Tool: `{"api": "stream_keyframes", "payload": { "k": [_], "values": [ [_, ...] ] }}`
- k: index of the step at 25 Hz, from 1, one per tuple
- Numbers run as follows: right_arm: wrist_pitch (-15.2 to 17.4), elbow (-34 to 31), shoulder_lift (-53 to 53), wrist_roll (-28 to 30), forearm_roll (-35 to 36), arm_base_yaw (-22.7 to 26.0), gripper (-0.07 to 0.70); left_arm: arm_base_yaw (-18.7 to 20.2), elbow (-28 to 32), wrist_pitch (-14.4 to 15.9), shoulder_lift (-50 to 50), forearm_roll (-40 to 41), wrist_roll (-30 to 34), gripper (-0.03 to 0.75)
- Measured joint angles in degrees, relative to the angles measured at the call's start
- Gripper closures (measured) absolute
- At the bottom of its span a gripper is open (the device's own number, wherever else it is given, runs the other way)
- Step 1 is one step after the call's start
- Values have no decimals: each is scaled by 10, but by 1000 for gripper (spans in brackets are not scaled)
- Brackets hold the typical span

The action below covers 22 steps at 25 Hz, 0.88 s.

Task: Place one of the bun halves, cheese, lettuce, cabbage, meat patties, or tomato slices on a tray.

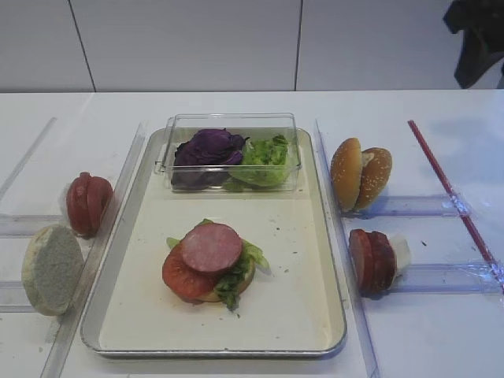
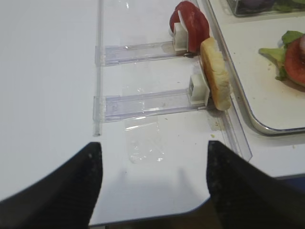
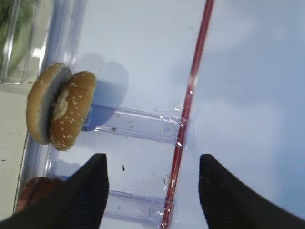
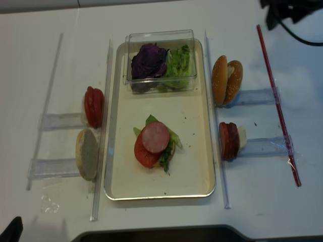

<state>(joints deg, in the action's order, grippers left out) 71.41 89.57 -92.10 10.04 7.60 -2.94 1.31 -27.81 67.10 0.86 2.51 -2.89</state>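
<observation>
The metal tray [image 1: 331,315] holds a stack with a tomato slice [image 1: 183,277], lettuce [image 1: 236,282] and a meat patty [image 1: 211,246] on top. Right of the tray stand two bun halves [image 1: 361,175] [image 3: 59,107] and meat patties [image 1: 372,261]. Left of it stand tomato slices [image 1: 87,203] [image 2: 190,24] and one bun half [image 1: 52,269] [image 2: 215,74]. Cabbage [image 1: 208,148] lies in a clear box. No cheese is in view. My right gripper [image 3: 151,160] hangs open and empty over the table, right of the bun halves. My left gripper [image 2: 155,145] is open and empty near the table's front left edge.
The clear plastic box [image 1: 232,118] sits at the tray's far end with more lettuce [image 1: 268,153]. Clear acrylic holders [image 2: 143,102] carry the upright pieces. A red strip [image 1: 453,189] runs along the table on the right. The right arm [image 1: 476,39] shows dark at the back right.
</observation>
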Motion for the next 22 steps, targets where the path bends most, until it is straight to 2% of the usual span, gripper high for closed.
{"api": "stream_keyframes", "payload": {
  "k": [5,22],
  "values": [
    [1,-45,73,0,0,26,176,0,0,0,0,0,0,246],
    [6,-133,242,0,16,27,176,0,0,0,0,0,0,246]
  ]
}}
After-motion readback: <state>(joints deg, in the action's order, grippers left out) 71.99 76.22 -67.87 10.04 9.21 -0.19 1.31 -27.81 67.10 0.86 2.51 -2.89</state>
